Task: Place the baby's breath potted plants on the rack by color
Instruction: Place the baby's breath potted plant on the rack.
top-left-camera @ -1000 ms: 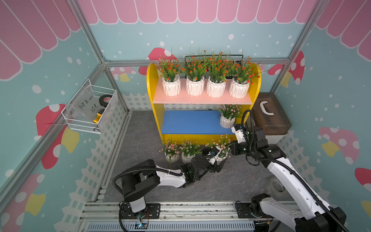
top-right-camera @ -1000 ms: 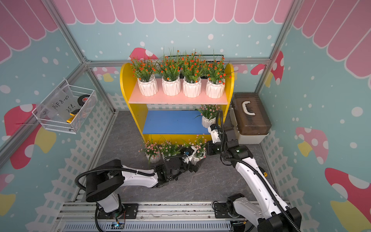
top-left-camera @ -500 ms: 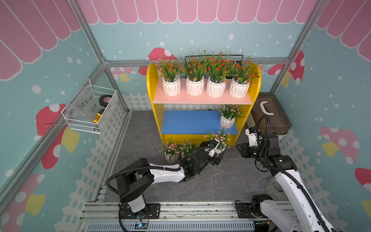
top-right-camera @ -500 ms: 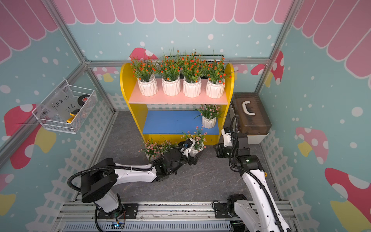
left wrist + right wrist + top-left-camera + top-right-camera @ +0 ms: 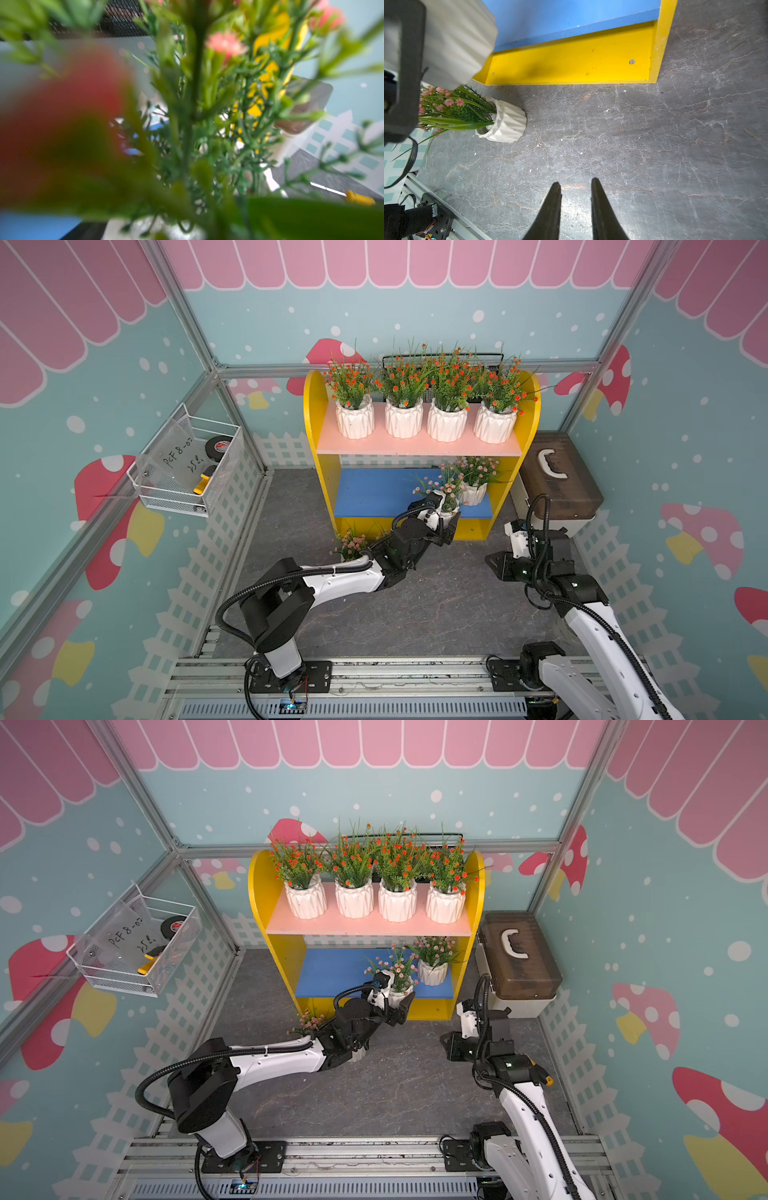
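Observation:
The rack (image 5: 320, 439) has yellow sides. Several orange-flowered baby's breath potted plants (image 5: 403, 406) line its pink shelf. One pink-flowered plant (image 5: 473, 485) stands at the right end of the blue shelf (image 5: 374, 493). My left gripper (image 5: 448, 517) is shut on the white pot of another pink-flowered plant (image 5: 400, 986), held at the blue shelf's front edge, just left of the standing one. In the left wrist view its foliage (image 5: 197, 124) hides the fingers. A further pink-flowered plant (image 5: 506, 122) stands on the floor by the rack. My right gripper (image 5: 576, 182) hangs slightly open and empty over the floor.
A brown-lidded box (image 5: 557, 481) sits right of the rack, close to my right arm. A white wire basket (image 5: 187, 472) hangs on the left wall. A black wire basket (image 5: 440, 360) shows behind the rack. The grey stone floor (image 5: 449, 605) lies in front.
My left gripper has carried the pink-flowered plant up from the floor to the blue shelf's front edge. My right arm has drawn back from the shelf toward the right.

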`<action>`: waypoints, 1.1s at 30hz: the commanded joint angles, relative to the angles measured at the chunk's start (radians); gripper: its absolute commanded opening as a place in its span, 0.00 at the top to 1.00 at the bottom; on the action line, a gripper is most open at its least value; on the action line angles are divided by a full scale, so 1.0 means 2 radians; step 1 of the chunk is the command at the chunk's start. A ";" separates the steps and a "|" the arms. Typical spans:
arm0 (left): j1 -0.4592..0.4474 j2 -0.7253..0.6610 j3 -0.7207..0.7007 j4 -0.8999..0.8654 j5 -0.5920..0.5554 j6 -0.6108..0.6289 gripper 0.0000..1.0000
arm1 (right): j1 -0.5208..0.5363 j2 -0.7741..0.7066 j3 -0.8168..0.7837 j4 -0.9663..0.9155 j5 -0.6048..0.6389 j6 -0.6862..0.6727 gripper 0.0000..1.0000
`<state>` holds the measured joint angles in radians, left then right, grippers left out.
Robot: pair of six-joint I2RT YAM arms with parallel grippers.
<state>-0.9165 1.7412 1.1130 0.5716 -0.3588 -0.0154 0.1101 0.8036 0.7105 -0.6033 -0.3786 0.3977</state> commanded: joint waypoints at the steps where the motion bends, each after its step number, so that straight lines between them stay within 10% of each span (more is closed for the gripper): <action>1: 0.015 0.021 0.038 0.020 -0.003 -0.008 0.33 | -0.002 -0.012 -0.005 0.009 -0.009 0.000 0.76; 33: 0.080 0.184 0.171 0.076 0.050 -0.038 0.33 | -0.003 -0.027 -0.010 0.011 -0.012 0.000 0.75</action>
<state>-0.7685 2.1056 1.4120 0.6193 -0.2741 -0.0757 0.1101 0.7563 0.7063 -0.5964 -0.3935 0.3977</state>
